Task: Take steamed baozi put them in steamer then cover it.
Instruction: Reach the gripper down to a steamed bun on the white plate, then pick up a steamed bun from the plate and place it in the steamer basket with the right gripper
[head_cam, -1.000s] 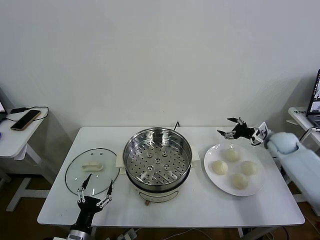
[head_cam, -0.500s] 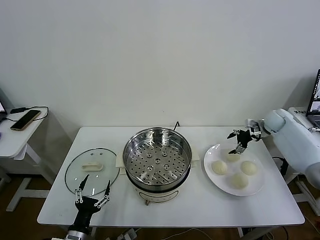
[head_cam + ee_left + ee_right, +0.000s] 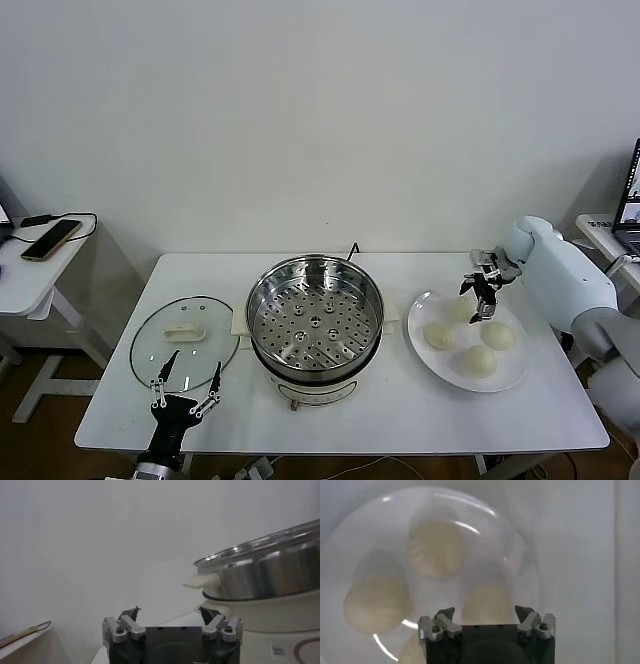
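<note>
The steamer (image 3: pixel 315 318) stands upright at the middle of the worktop (image 3: pixel 520 420), its open mouth facing straight up, the perforated floor bare and the white base toward the front edge. The cover (image 3: pixel 185 342) lies flat near the left edge, beside the steamer and not touching it, handle side up; the long axis of its cream handle (image 3: pixel 185 334) runs roughly left to right, parallel to the front edge. The four steamed baozi (image 3: pixel 481 362) sit on a white plate (image 3: pixel 422 345) toward the right edge, grouped in a loose diamond, round with no clear long axis. My right arm reaches in from the right edge, forearm angled across toward the plate, wrist bent so my right claw (image 3: pixel 482 303) points down over the rear part of the plate, above the rearmost bun; its fingers are spread apart and hold nothing. In the right wrist view the plate and buns lie below that claw (image 3: pixel 486 614), which stands clear of them. My left arm rises at the front-left corner, and my left claw (image 3: pixel 185 377) points away from me toward the near rim of the cover, fingers spread wide, empty.
</note>
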Controlling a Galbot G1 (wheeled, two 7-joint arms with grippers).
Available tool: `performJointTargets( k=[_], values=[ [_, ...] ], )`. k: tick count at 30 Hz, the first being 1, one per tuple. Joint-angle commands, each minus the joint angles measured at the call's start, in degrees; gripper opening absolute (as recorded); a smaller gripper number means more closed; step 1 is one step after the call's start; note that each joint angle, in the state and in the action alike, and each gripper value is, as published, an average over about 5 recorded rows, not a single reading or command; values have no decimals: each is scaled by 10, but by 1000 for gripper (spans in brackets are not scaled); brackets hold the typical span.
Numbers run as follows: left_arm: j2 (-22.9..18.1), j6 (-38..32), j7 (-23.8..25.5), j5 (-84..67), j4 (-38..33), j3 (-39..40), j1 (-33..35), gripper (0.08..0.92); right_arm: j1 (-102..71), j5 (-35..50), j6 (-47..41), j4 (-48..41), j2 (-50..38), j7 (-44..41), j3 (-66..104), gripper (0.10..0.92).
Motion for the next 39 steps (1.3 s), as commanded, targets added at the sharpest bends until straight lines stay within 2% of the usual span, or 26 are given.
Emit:
performJointTargets(
  k=[1,12,22,26,32,35,39],
  values=[
    [0,-1,-1,1,1,0,0,823,4,-39,10,-27,17,18,6,823],
    [-1,2,-3,0,-3,-4,-3,823,3,-36,22,-41,26,51,10,810],
    [0,1,-3,0,-4,-4,-3,823,14,-5,30,7,4,39,-23,652],
    [1,1,-3,0,-4,-3,-4,823,36,46,44,94,-29,25,-56,641],
    [4,2,-3,0,-5,0,-7,823,132,126,112,284,-68,-2,-141,645],
    [5,4,-3,0,-5,4,-9,823,189,167,140,354,-64,-6,-197,645],
    [5,5,-4,0,-8,8,-10,823,256,189,181,406,-33,-12,-247,645]
  ],
)
